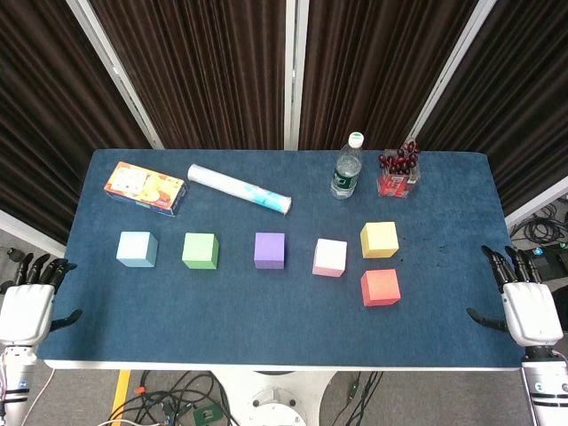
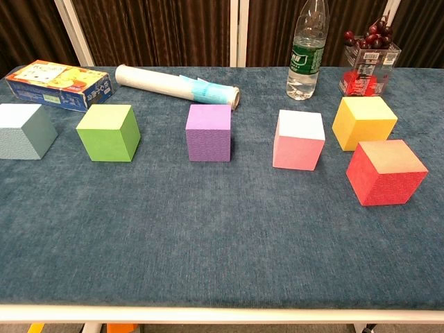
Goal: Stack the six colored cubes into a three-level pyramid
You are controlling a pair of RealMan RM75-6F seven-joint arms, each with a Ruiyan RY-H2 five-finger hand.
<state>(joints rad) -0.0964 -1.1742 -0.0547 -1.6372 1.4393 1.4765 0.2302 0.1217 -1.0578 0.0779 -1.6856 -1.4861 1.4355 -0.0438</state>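
Six unstacked cubes (image 1: pixel 270 250); two hands (image 1: pixel 27 306) off-table.

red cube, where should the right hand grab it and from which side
Probably from above, fingers and thumb on two opposite side faces of the red cube. It sits flat and upright. The yellow cube stands close behind it and the pink cube near its left, so coming down from the top keeps the open right hand free of both.
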